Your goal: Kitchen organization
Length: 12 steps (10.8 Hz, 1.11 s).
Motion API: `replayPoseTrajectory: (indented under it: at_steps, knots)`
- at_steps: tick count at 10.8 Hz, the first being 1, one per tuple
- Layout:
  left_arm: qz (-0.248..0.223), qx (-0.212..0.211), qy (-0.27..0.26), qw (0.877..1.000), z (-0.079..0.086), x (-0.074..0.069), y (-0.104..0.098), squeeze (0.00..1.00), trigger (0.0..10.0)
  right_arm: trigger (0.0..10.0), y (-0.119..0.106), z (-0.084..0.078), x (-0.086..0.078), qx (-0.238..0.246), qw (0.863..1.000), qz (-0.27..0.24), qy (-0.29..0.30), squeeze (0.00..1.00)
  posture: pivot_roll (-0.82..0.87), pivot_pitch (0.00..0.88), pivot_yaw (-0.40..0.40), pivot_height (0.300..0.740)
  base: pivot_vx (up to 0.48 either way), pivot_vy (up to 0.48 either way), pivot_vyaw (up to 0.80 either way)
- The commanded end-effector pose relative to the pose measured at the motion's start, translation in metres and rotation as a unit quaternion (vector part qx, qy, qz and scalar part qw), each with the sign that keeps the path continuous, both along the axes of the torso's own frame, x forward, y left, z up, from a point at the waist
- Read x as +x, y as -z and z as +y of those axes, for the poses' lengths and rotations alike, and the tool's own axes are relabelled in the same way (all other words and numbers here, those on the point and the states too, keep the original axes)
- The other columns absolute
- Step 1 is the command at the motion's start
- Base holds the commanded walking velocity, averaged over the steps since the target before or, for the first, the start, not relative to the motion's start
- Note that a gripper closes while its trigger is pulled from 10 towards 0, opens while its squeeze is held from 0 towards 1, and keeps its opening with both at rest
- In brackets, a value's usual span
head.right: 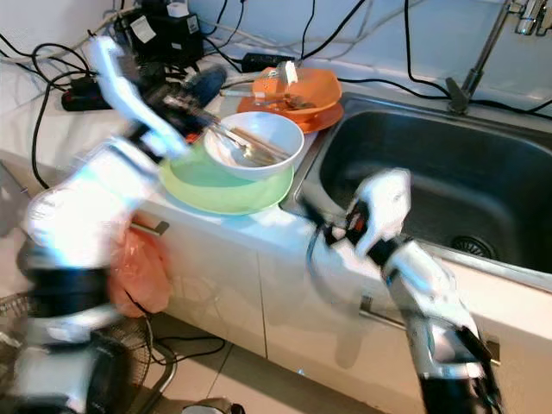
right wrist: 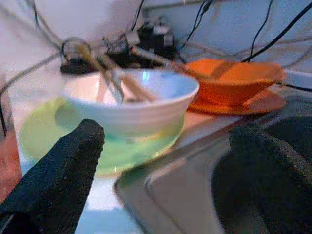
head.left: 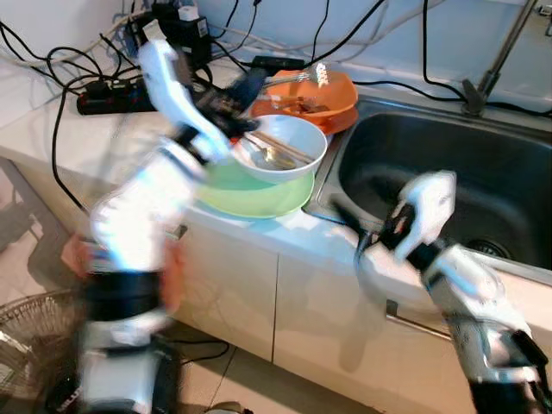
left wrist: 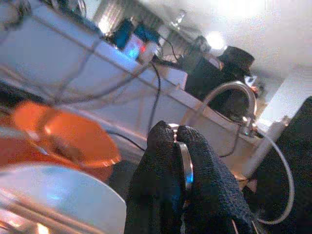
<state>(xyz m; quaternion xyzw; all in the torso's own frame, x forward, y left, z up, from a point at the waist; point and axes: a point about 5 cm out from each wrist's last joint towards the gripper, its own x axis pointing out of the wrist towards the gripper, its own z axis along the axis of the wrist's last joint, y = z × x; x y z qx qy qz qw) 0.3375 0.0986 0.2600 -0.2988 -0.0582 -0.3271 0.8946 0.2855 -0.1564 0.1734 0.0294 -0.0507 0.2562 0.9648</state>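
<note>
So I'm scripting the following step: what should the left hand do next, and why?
Probably move the left hand right, over to the sink: it is shut on a thin metal piece, likely a utensil, above the white bowl that holds chopsticks. The right hand is open beside the sink.

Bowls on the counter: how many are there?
2. A white bowl sits on the green plate beside the sink; an orange bowl sits on an orange plate behind it. None seems hidden.
</note>
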Motion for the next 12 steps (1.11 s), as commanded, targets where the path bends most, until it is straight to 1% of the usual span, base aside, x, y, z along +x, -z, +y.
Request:
replayPoseTrajectory:
  at_steps: [1,3,4,6,7,8,9,10,11,12]
  knots:
    - [0.0,0.003,0.009,1.0,-0.008,0.002,0.009,0.0,0.0,10.0,-0.005,-0.007,0.003,0.023,0.999,0.003,0.024,0.0,0.1,0.007,0.055,0.74,0.0,0.0,0.0]
    - [-0.005,-0.005,0.046,0.999,-0.036,0.004,0.026,0.0,0.0,10.0,-0.012,-0.015,0.009,0.084,0.994,0.01,0.068,0.0,0.09,0.01,0.067,0.74,0.0,0.0,0.0]
    - [-0.006,0.0,0.051,0.999,-0.046,0.005,0.032,0.0,0.0,10.0,-0.014,-0.016,0.011,0.11,0.991,0.015,0.081,0.0,0.08,0.015,0.074,0.74,0.0,0.0,0.0]
    - [-0.01,-0.006,0.062,0.998,-0.063,0.007,0.038,0.0,0.0,10.0,-0.015,-0.014,0.01,0.125,0.987,0.014,0.102,0.0,0.06,0.02,0.089,0.74,0.0,0.0,0.0]
    - [-0.009,-0.015,0.063,0.998,-0.067,0.007,0.04,0.0,0.0,10.0,-0.015,-0.012,0.009,0.121,0.987,0.013,0.105,0.0,0.06,0.022,0.091,0.74,0.0,0.0,0.0]
    - [-0.004,-0.027,0.068,0.997,-0.075,0.009,0.044,0.0,0.0,10.0,-0.016,-0.011,0.009,0.123,0.986,0.019,0.109,0.0,0.05,0.028,0.09,0.74,0.0,0.0,-0.8]
    - [-0.002,-0.029,0.068,0.997,-0.076,0.008,0.044,0.0,0.0,10.0,-0.016,-0.011,0.008,0.124,0.986,0.019,0.109,0.0,0.05,0.029,0.09,0.74,0.0,0.0,-0.8]
    - [0.021,-0.065,0.079,0.995,-0.08,0.009,0.046,0.0,0.0,10.0,-0.018,-0.013,0.009,0.128,0.985,0.016,0.115,0.0,0.04,0.036,0.088,0.74,0.0,0.0,0.0]
    - [0.036,-0.088,0.09,0.991,-0.084,0.009,0.047,0.0,0.0,10.0,-0.019,-0.013,0.01,0.13,0.985,0.015,0.116,0.0,0.04,0.04,0.088,0.74,0.0,0.0,0.0]
    - [0.07,-0.129,0.105,0.984,-0.086,0.011,0.052,0.0,0.0,10.0,-0.021,-0.011,0.012,0.143,0.983,0.017,0.116,0.0,0.04,0.043,0.09,0.74,0.0,0.0,0.0]
